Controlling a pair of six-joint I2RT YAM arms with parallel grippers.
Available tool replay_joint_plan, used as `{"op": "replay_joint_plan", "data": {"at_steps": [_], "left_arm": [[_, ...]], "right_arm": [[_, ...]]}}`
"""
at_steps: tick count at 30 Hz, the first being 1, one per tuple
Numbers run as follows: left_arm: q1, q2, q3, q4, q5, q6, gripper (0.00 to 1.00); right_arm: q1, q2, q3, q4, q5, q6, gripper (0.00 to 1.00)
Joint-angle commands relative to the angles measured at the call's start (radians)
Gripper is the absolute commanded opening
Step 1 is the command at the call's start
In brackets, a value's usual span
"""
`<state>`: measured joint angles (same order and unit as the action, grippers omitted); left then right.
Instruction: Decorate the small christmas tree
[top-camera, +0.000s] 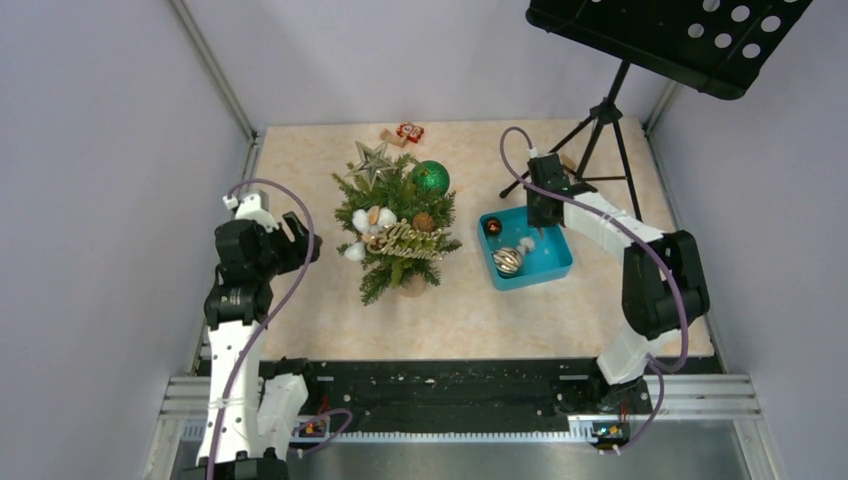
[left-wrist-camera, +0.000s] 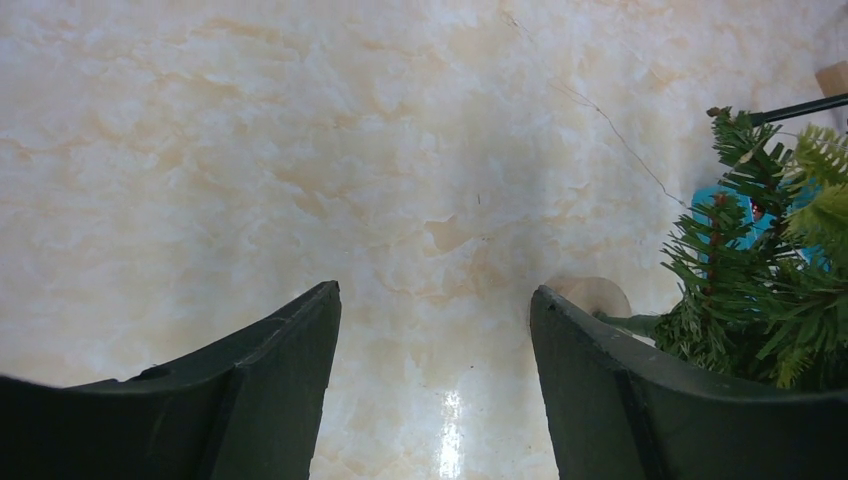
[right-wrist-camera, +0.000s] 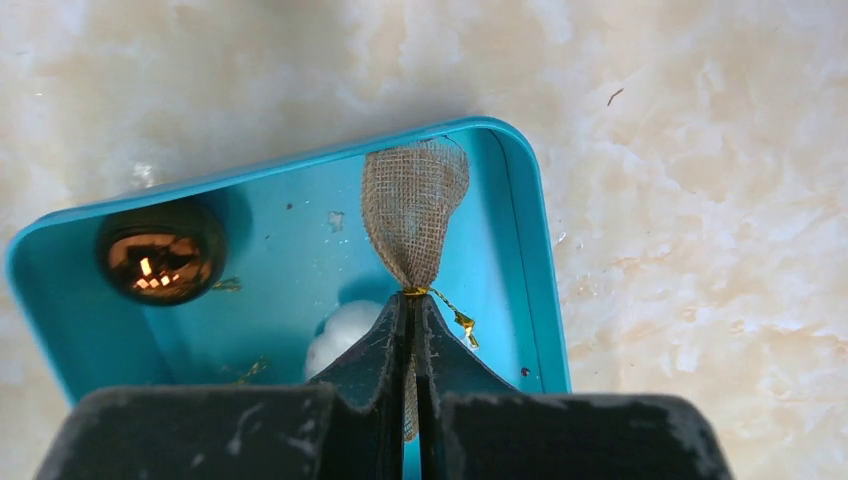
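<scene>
The small christmas tree (top-camera: 398, 225) stands mid-table with a silver star, a green ball, cotton balls and a gold sign on it; its branches (left-wrist-camera: 770, 290) and wooden base (left-wrist-camera: 598, 296) show at the right of the left wrist view. My left gripper (top-camera: 297, 238) hovers open left of the tree, nothing between its jaws (left-wrist-camera: 435, 300). My right gripper (right-wrist-camera: 412, 300) is shut on a burlap bow (right-wrist-camera: 413, 205) with a gold wire tie, over the teal tray (right-wrist-camera: 540, 250).
The tray (top-camera: 555, 262) also holds a copper bauble (right-wrist-camera: 160, 252), a silver ball (top-camera: 508, 260) and a white cotton ball (right-wrist-camera: 340, 330). A black music stand (top-camera: 600, 130) stands behind the tray. A red ornament (top-camera: 409, 131) lies at the back edge.
</scene>
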<state>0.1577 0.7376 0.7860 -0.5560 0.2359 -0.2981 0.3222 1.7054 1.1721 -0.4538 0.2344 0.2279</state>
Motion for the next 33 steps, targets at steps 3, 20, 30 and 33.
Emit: {"op": "replay_joint_plan", "data": {"at_steps": [3, 20, 30, 33], "left_arm": [[0.006, -0.018, 0.061, 0.06, 0.053, 0.02, 0.74], [0.006, -0.071, 0.239, 0.107, 0.378, 0.137, 0.72], [-0.003, -0.011, 0.46, 0.234, 0.751, 0.045, 0.7], [-0.031, 0.021, 0.516, 0.225, 0.844, 0.007, 0.7]], "right_arm": [[-0.006, -0.133, 0.024, -0.008, -0.105, -0.058, 0.0], [-0.005, -0.389, 0.261, -0.152, -0.654, -0.188, 0.0], [0.148, -0.412, 0.633, -0.202, -1.075, -0.16, 0.0], [0.257, -0.388, 0.697, -0.196, -1.116, -0.174, 0.0]]}}
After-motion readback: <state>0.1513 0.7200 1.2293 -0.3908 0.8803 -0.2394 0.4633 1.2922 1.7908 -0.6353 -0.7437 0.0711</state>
